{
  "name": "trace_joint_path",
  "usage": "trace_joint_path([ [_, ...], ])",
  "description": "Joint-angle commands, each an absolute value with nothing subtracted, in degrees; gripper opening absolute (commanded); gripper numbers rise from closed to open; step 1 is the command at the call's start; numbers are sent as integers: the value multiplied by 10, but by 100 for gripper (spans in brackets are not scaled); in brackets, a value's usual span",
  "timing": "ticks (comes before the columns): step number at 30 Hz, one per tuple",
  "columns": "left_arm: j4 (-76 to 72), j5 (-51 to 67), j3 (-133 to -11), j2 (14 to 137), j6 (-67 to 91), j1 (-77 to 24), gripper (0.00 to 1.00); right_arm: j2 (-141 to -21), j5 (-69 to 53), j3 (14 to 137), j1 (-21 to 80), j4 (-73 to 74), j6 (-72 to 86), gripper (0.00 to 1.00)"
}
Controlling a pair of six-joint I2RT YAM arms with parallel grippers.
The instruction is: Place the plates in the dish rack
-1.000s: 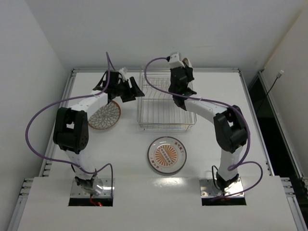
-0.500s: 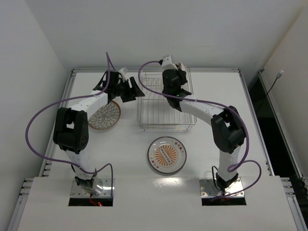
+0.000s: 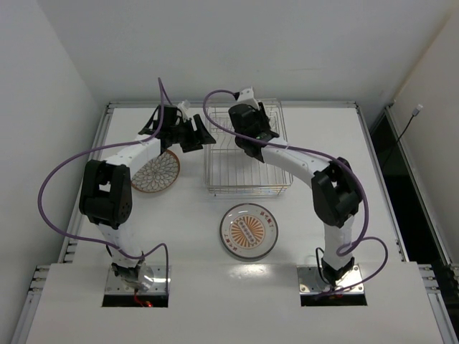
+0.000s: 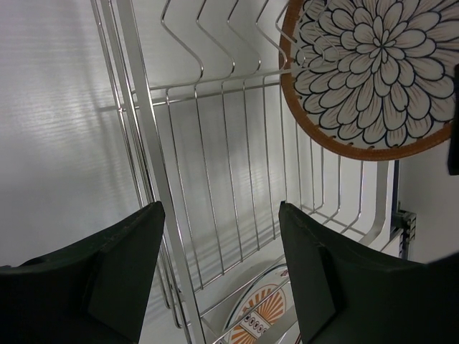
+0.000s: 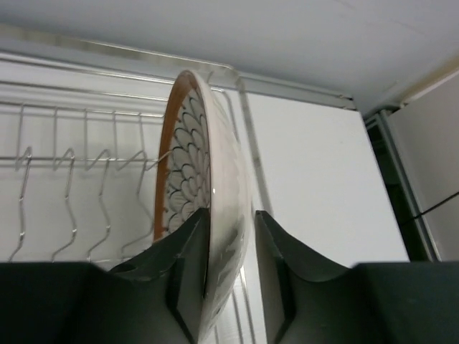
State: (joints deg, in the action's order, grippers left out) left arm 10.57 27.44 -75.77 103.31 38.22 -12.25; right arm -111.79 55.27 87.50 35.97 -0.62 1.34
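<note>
My right gripper point(image 3: 249, 136) is opening around a lattice petal plate point(image 5: 188, 161), on edge above the back of the wire dish rack point(image 3: 248, 189). The left wrist view shows this plate point(image 4: 366, 72) hanging over the rack's tines point(image 4: 208, 86). My left gripper point(image 3: 198, 136) is open and empty, just outside the rack's left wall point(image 4: 147, 165). A second lattice plate point(image 3: 155, 172) lies flat on the table under the left arm. The sunburst plate point(image 3: 248, 230) lies flat in front of the rack and shows through the wires in the left wrist view point(image 4: 267, 317).
The table's raised metal frame point(image 3: 106, 122) runs along the back and left sides. Purple cables point(image 3: 64, 168) loop off both arms. The rack's row of tines point(image 5: 72, 186) stands left of the plate at my right gripper. A dark gap point(image 3: 387, 143) lies past the table's right edge.
My right gripper has swung left over the back of the rack with the plate in it. The left arm and the two plates on the table have not moved.
</note>
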Motion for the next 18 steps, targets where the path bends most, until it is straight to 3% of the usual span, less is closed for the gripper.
trace_joint_path([
  [1,83,287,-758,1040,387,-118,63,-1128,540,893,357,29,61,32],
  [10,83,287,-758,1040,387,-118,63,-1116,537,899,357,63,81,69],
  [18,83,287,-758,1040,387,-118,63,-1038,529,911,362,104,81,73],
])
